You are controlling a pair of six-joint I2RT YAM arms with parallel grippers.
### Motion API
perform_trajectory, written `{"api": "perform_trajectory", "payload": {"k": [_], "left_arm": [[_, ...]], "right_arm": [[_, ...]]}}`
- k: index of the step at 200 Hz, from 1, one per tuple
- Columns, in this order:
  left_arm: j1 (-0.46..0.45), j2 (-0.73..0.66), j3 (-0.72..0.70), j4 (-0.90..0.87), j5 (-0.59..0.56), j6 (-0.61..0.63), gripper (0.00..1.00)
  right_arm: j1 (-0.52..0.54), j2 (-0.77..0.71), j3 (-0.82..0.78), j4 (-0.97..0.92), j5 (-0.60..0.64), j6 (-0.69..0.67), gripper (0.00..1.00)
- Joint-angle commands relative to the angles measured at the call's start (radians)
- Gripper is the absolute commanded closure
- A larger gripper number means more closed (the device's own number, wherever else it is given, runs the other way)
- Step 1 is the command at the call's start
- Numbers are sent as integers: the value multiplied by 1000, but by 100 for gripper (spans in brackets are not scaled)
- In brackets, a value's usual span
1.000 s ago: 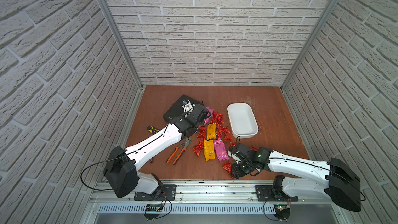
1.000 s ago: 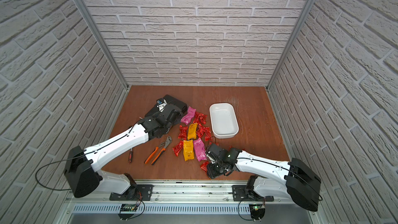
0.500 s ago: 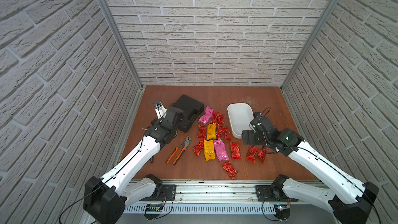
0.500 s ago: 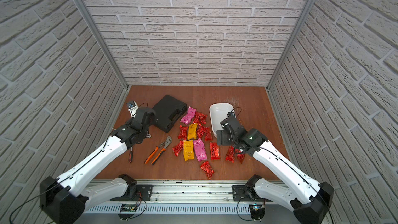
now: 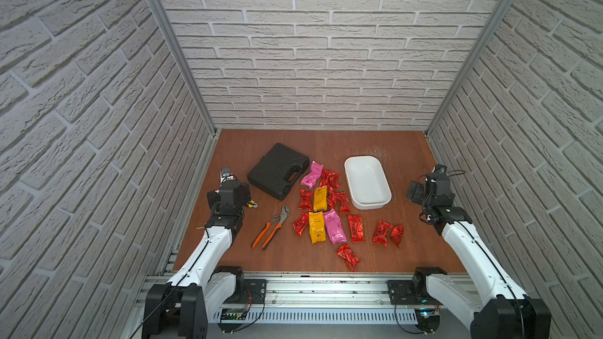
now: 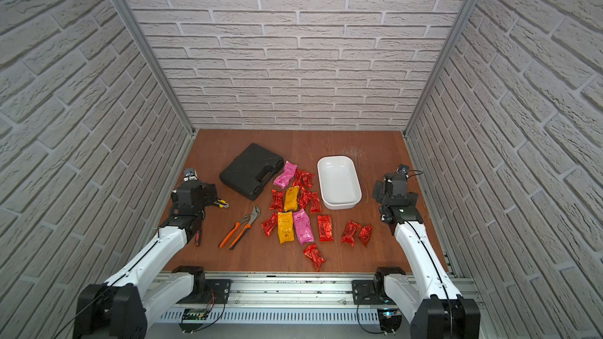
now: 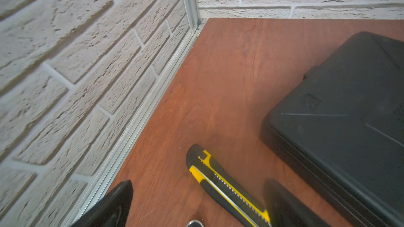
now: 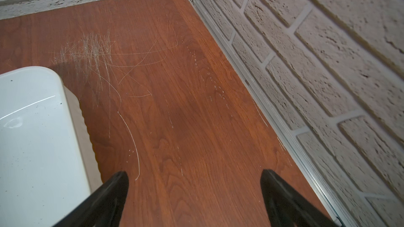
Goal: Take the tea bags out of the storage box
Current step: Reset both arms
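The storage box [image 5: 367, 182] [image 6: 339, 182] is a white tub with nothing in it, right of centre; its corner shows in the right wrist view [image 8: 32, 138]. The tea bags [image 5: 316, 227] [image 6: 285, 227], red, yellow and pink foil sachets, lie spread on the table left of and in front of the box. My left gripper [image 5: 232, 191] [image 7: 199, 183] hangs open by the left wall, over a utility knife. My right gripper [image 5: 430, 190] [image 8: 194, 173] is open over bare wood by the right wall, beside the box. Neither holds anything.
A black tool case [image 5: 279, 171] [image 7: 349, 116] lies back left of the sachets. Orange-handled pliers [image 5: 270, 226] lie in front of it. A yellow-black utility knife [image 7: 225, 184] lies under my left gripper, and a screwdriver [image 6: 196, 239] lies near the left arm. Brick walls close three sides.
Both arms have drawn back from the middle of the table to the side walls. Both grippers have opened wide. Red sachets that the right arm covered now lie in plain view at the front right.
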Motion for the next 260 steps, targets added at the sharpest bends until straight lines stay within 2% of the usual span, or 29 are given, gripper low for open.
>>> {"api": "perform_trajectory", "payload": {"k": [1,48,76,111,122,147,217,260], "left_arm": [[48,66,-62,325,156,96,2],[108,284,-130,686,323,136,2],[111,399,-129,785,376,158,2],[108,531,-104,863,400,169,2],[113,520,-62,762,420,169,2],[117,527,-36,716,417,166,2],[116,528,-34,716,406,164,2],[116,526,-34,715,408,164,2]], "right_arm": [[-52,-37,-29,182,-93,-119,1],[-98,-13,-35,230,-217,-143,1],[-98,-29,-62,264,-262,-157,1],[-96,-16,-130,385,-352,-111,1],[-96,5,-145,433,-367,-90,1],[-85,72,-180,546,-392,-56,0],[38,276,-281,937,-255,-120,1],[83,418,-303,1138,-284,-216,1]]}}
